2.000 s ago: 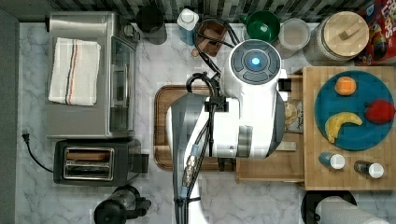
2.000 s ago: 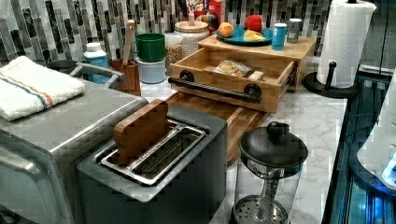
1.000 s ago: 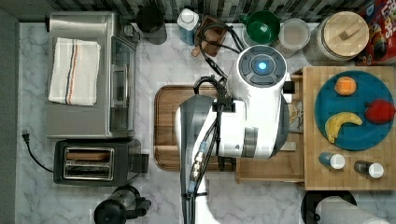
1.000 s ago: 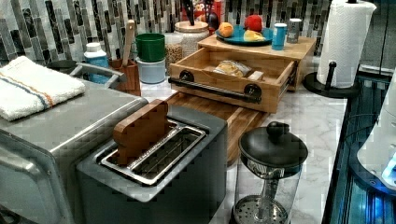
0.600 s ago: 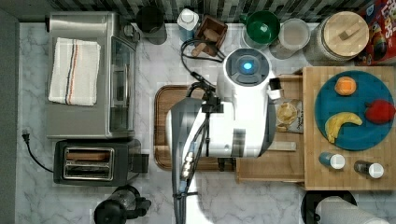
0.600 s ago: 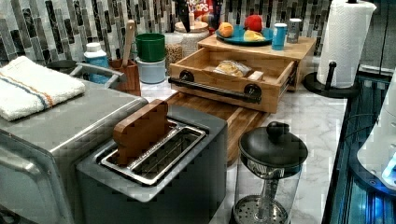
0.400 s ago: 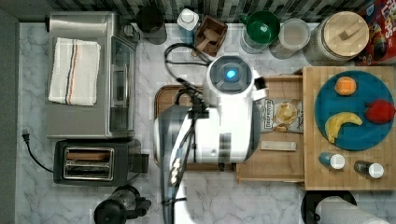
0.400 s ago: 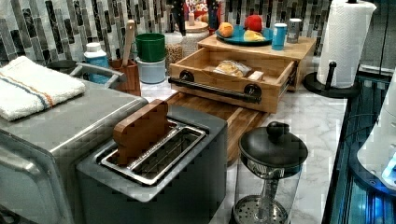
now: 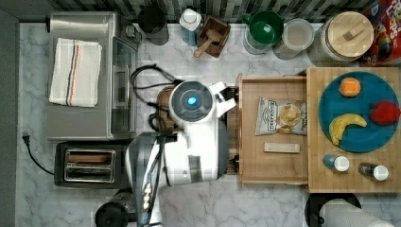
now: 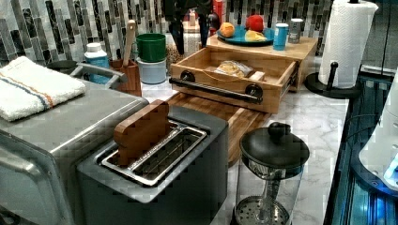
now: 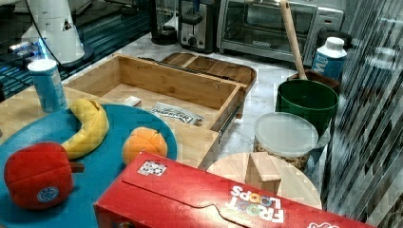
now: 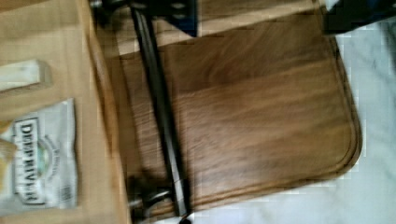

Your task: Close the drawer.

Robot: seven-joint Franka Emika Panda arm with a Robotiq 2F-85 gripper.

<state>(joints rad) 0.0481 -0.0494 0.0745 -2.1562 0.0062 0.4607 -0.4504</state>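
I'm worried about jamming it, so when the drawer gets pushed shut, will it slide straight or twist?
The drawer looks like rigid wood, so it probably won't flex. Its long black handle suggests a centred push slides straight. The chip bag inside looks light and may shift.

— What is sitting where on the worktop (image 9: 283, 208)?

— The drawer (image 9: 273, 168) is standing pulled out toward the top view's left, with a chip bag (image 9: 280, 116) and a small block (image 9: 282, 148) lying in it. The tray (image 10: 225, 115) is lying just before its handle (image 10: 215, 89).

— And beside it?

— The slab (image 9: 352, 177) carrying the plate (image 9: 361, 139) is sitting on the top view's right; the toaster (image 9: 90, 164) is standing well apart, on the top view's left.
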